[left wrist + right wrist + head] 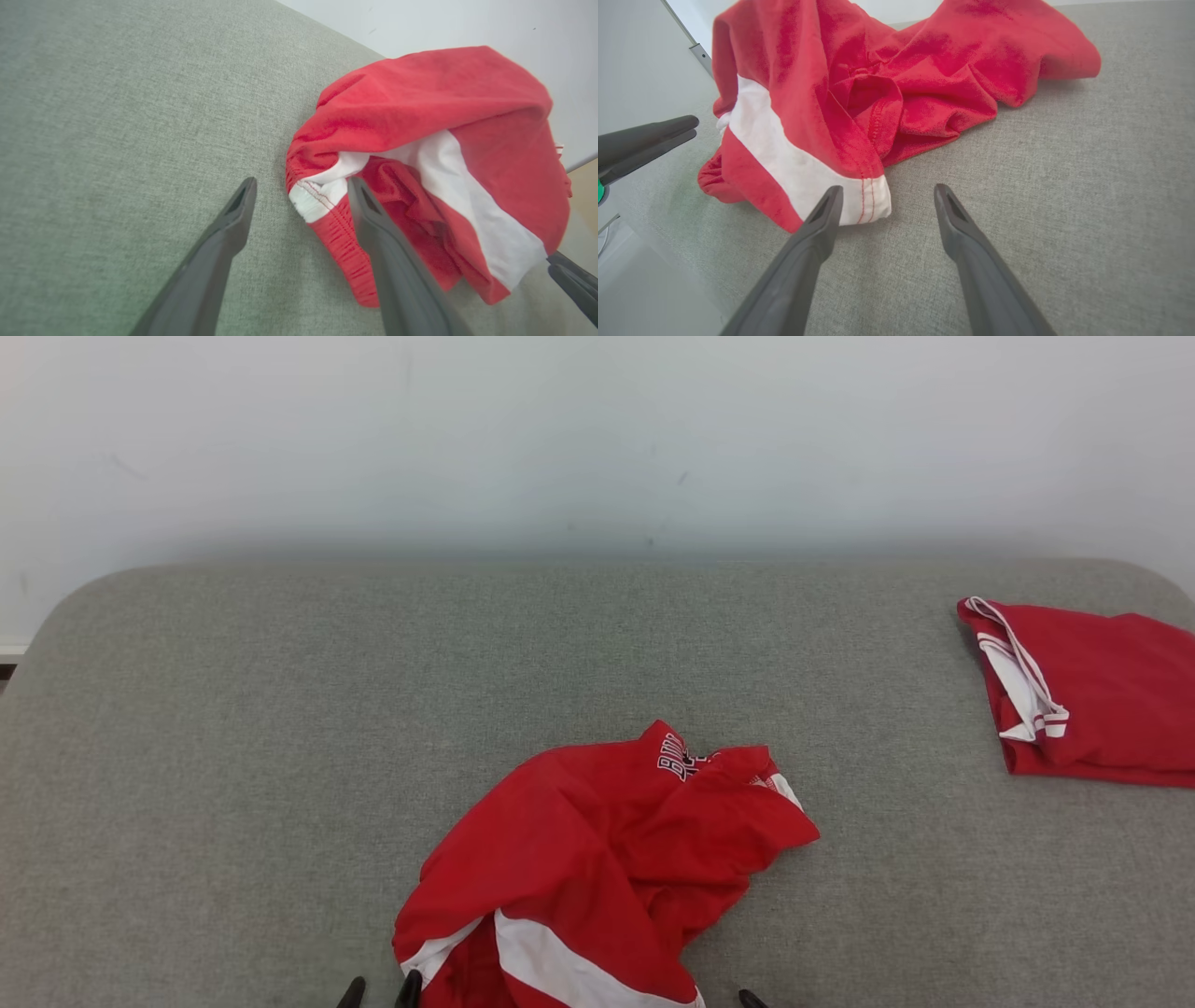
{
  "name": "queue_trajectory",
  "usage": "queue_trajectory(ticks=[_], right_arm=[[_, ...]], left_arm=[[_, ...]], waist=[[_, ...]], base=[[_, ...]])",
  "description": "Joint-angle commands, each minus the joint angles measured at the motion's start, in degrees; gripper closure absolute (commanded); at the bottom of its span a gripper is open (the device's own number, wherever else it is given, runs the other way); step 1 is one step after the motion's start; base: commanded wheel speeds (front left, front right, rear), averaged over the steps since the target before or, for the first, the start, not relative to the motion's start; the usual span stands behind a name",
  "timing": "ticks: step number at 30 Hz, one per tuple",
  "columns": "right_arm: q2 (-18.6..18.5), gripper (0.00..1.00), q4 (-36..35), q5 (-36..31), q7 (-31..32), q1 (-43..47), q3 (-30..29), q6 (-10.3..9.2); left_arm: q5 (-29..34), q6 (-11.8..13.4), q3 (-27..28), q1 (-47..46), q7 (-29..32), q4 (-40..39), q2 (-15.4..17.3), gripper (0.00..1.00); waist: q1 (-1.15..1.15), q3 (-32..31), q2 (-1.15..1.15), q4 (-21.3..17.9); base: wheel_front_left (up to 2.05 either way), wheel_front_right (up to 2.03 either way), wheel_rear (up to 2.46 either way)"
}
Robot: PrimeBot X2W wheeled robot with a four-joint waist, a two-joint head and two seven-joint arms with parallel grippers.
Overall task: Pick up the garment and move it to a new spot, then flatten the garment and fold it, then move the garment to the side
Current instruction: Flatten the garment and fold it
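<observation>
The garment (597, 859), red with a white stripe, lies crumpled on the grey fabric surface (233, 709) near its front edge. My left gripper (301, 186) stands open at the garment's (444, 107) left end; the white-and-red waistband corner lies between its fingers, one finger over the cloth, nothing gripped. Its dark tips show in the head view as my left gripper (378, 992). My right gripper (888, 192) is open just beside the garment's (901, 70) white-striped hem, its left finger next to the hem corner, holding nothing.
A second red garment (1092, 695) with white trim lies folded at the far right of the surface. A pale wall rises behind. Bare grey fabric stretches left and beyond the crumpled garment. The surface's front edge runs close below both grippers.
</observation>
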Motion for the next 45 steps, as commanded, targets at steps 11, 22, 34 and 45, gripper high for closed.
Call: queue_trajectory(ticks=[11, 22, 34, 45], right_arm=[[0.7, 0.0, 5.32, 1.39, 0.0, -4.78, 2.64, -0.11], [1.8, 1.0, 10.85, 3.85, 0.0, -8.88, 5.09, -0.11], [-2.3, 1.0, 4.57, 3.22, 0.0, -4.51, -5.97, -0.11], [-10.95, 1.0, -5.07, 9.62, 4.33, -7.11, -7.3, -0.12]], left_arm=[[-7.04, 0.13, -5.55, -5.18, -0.18, 7.24, -0.14, 0.0], [-12.65, 0.13, -10.57, -8.96, -0.17, 11.59, -1.49, 1.0], [-7.87, 0.13, -12.26, -1.79, -0.18, -1.43, 3.21, 1.0], [-5.83, 0.13, -13.31, -3.52, 3.02, -20.06, 14.13, 1.0]], waist=[[0.0, 0.45, 0.0, -0.74], [0.0, 0.68, 0.0, -0.97], [0.0, -1.34, 0.0, -2.06], [0.0, -0.38, 0.0, -2.79]], base=[[0.0, 0.0, 0.0], [0.0, 0.0, 0.0], [0.0, 0.0, 0.0], [0.0, 0.0, 0.0]])
